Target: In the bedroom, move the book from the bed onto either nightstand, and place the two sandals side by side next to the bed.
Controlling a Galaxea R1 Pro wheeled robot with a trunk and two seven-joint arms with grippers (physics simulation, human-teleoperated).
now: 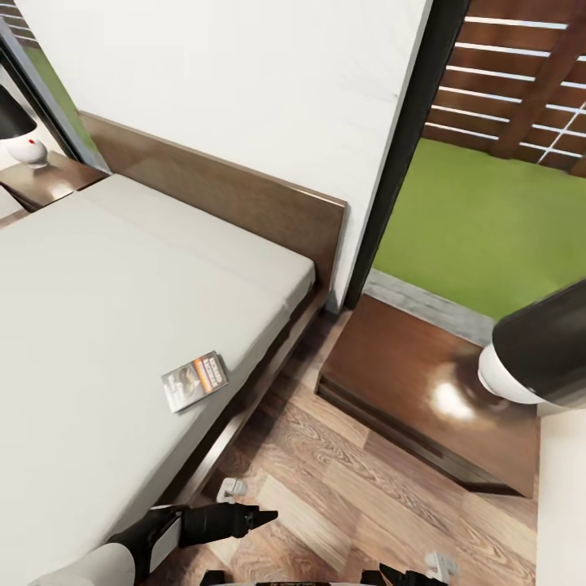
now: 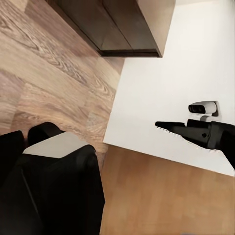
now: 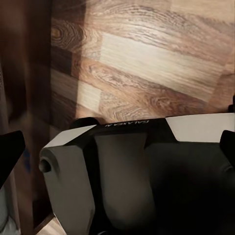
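The left hand [image 1: 264, 516] is hovering low over the wood-plank floor [image 1: 342, 480], just off the near edge of the bed [image 1: 98, 325]. Its dark fingers are showing as a single tapered point in the head view, so I cannot tell whether they are apart or together. The book [image 1: 195, 381] is lying flat on the off-white mattress, up and away from that hand, close to the bed's side edge and well apart from the fingers. Beyond the hand, on its far side from the bed, a dark brown nightstand [image 1: 407, 382] is standing against the window, carrying a lamp [image 1: 529, 358] with a dark shade and white base. A second nightstand [image 1: 49, 179] with its own lamp [image 1: 20, 130] is sitting past the bed's far side. Only a dark sliver of the right hand [image 1: 403, 576] is showing at the frame's bottom edge, so I cannot tell its state.
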